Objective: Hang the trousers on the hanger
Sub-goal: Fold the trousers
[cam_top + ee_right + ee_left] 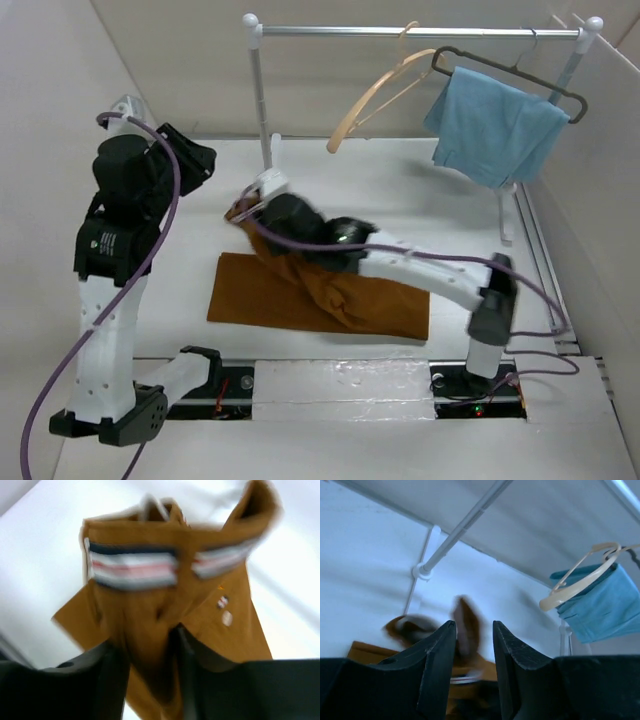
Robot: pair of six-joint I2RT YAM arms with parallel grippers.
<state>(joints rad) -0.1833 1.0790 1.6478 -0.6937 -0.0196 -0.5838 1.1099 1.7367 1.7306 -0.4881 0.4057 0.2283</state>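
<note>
The rust-brown trousers (320, 295) lie across the middle of the table. My right gripper (262, 205) is opening to let go of their lifted waistband end; the right wrist view shows the cloth (150, 630) still between the fingers, with the striped lining (132, 570) and small buttons (226, 617) hanging above. The beige hanger (375, 95) hangs from the rail (420, 32) at the back and also shows in the left wrist view (580, 582). My left gripper (200, 160) is open and empty, raised at the left; its fingers (437, 650) frame the lifted trousers (465, 630).
A light blue cloth (495, 125) hangs on a dark grey hanger (560, 95) at the rail's right end. The white rack post (258, 100) stands behind my right gripper. White walls close in the table at left and right.
</note>
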